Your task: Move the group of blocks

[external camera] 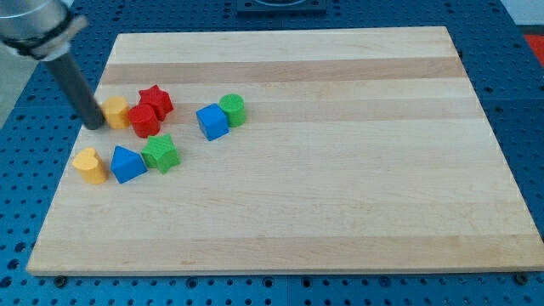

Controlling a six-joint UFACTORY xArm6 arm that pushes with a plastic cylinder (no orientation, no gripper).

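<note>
Near the board's left edge, my tip touches the yellow block, holding nothing. Beside it sit a red cylinder, red star, blue cube and green cylinder. An off-centre push could scatter the cluster rather than shift it together.

my tip touching yellow block | red blocks just right | wooden board
</note>
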